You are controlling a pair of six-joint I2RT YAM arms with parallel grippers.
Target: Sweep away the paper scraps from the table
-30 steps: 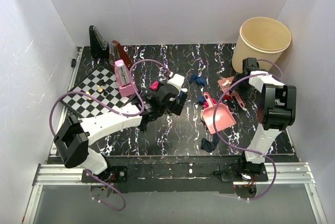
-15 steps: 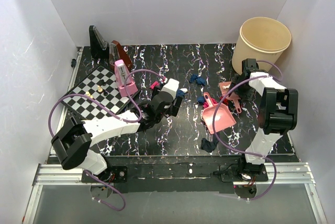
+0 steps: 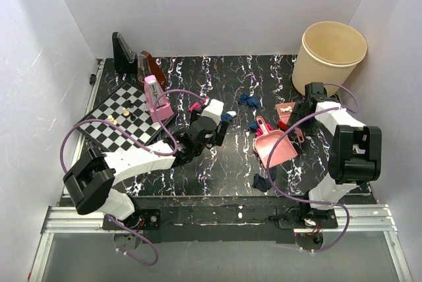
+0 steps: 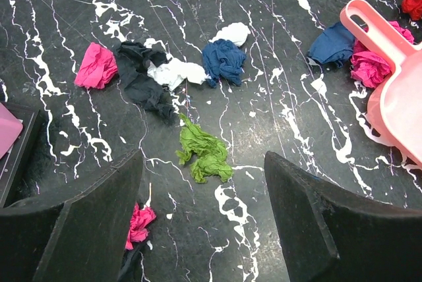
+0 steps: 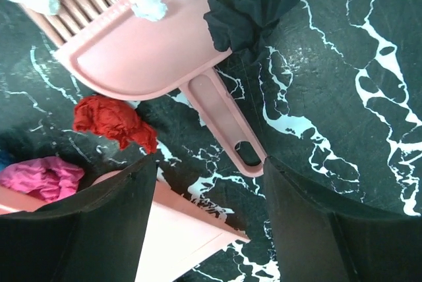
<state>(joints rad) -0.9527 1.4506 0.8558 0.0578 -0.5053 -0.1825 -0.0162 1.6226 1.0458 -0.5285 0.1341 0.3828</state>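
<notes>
Right gripper (image 5: 208, 163), jaws spread and empty, has moved within the last second to straddle the handle (image 5: 224, 124) of the pink brush (image 5: 132, 51) at centre right, so sweeping is judged imminent, while paper scraps (image 4: 224, 61) lie scattered mid-worktop (image 4: 66, 5) beside the dustpan (image 3: 277, 149), beneath the released left gripper (image 4: 203, 157).

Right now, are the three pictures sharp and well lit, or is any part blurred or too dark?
Top view: evenly lit and sharp, though the scraps look tiny. Left wrist: the green scrap is crisp; the near fingers are dark, without detail. Right wrist: the red scrap and pink handle are sharp; its fingers are dark too.
</notes>
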